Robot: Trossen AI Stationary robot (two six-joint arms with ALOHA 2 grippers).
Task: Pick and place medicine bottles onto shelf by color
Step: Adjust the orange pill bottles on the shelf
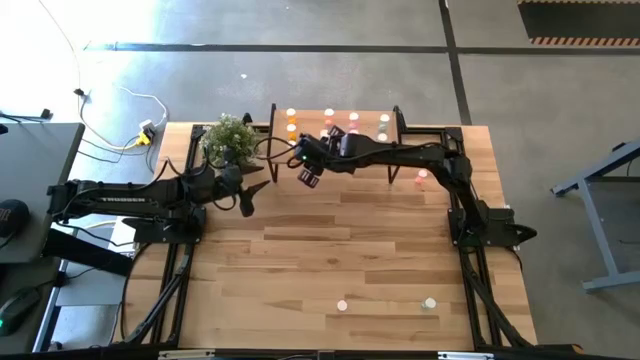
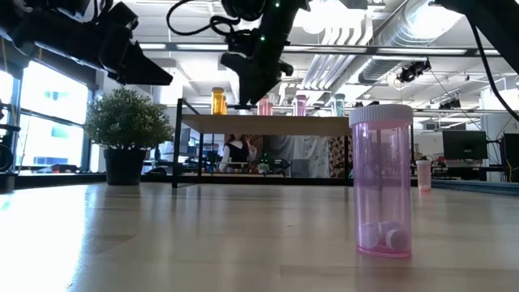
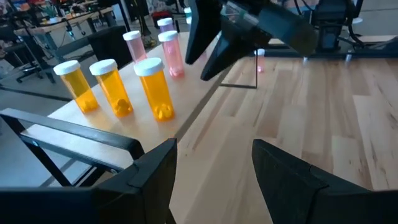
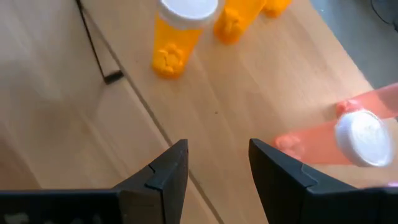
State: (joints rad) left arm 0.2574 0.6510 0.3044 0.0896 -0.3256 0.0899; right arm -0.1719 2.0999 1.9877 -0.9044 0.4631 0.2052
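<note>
The shelf (image 1: 335, 135) stands at the table's far edge. Three orange medicine bottles (image 3: 155, 87) stand upright on its left end, with pink ones (image 3: 173, 53) beside them and further bottles (image 1: 383, 122) toward its right end. My right gripper (image 4: 217, 162) hangs open and empty, slanting down over the shelf's front edge, near an orange bottle (image 4: 177, 37) and a pink one (image 4: 348, 137). My left gripper (image 3: 214, 168) is open and empty, held roughly level at the shelf's left front corner, beside the plant. Loose pink bottles stand on the table (image 2: 381, 178).
A potted plant (image 1: 230, 138) stands at the shelf's left, close to my left gripper (image 1: 255, 198). A pink bottle (image 1: 421, 178) stands under my right arm. Two more bottles (image 1: 342, 305) (image 1: 429, 302) stand near the table's front edge. People show in the room behind the shelf.
</note>
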